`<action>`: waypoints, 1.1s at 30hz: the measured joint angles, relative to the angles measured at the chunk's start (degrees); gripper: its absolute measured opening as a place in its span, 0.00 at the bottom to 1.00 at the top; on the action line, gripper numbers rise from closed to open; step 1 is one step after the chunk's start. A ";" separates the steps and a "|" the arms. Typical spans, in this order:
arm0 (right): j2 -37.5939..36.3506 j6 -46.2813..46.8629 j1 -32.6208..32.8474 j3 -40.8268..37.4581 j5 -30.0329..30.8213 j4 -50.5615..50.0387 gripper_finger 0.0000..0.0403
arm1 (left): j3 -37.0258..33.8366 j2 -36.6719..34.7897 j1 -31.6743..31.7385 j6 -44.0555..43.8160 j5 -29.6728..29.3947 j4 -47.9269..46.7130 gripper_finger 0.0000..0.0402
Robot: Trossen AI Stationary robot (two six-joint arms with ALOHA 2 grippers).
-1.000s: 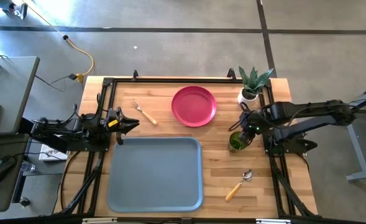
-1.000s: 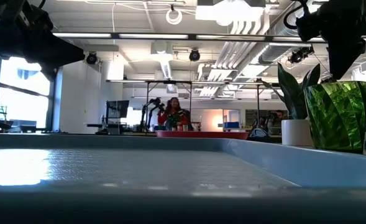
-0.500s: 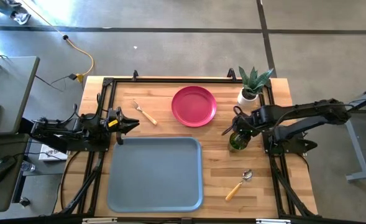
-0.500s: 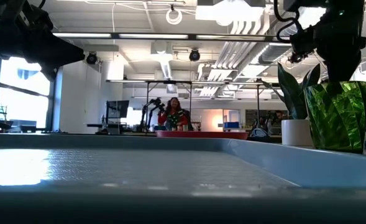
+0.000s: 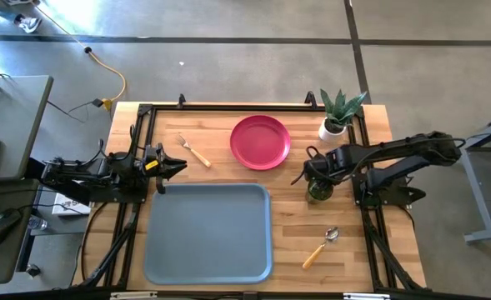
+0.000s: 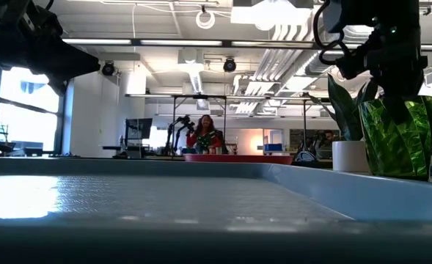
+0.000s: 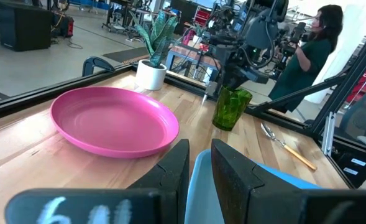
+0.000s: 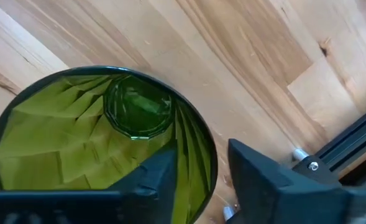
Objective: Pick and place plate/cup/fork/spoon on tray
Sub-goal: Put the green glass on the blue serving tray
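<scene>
The dark green cup (image 5: 318, 191) stands upright on the wood, right of the grey-blue tray (image 5: 207, 233). My right gripper (image 8: 202, 177) is open and points down over the cup's far side. One finger (image 8: 146, 180) is inside the cup and one (image 8: 257, 177) outside, with the rim (image 8: 211, 163) between them untouched. The pink-red plate (image 5: 260, 142) lies flat beyond the tray. The fork (image 5: 193, 150) lies left of the plate. The spoon (image 5: 321, 247) lies near the right front. My left gripper (image 5: 181, 167) waits at the tray's far left corner, fingers nearly together and empty.
A white pot with a green plant (image 5: 335, 125) stands just beyond the cup at the far right. Black frame rails run along the table's left and right sides. A person stands in the room beyond the table in the left wrist view (image 7: 310, 56).
My right gripper has moved straight down onto the cup, so one finger now reaches inside it. The cup has stayed in place.
</scene>
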 joint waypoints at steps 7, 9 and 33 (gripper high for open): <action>-0.10 2.54 -0.04 0.00 -0.34 0.00 0.04 | 0.00 0.00 0.00 0.01 0.02 0.00 0.14; -0.22 2.60 -0.04 0.09 -0.60 0.09 0.02 | 0.02 0.00 0.00 0.00 0.02 0.00 0.14; -0.17 10.04 -0.04 11.21 -0.72 1.37 0.00 | 0.01 0.00 0.00 0.00 0.02 0.00 0.14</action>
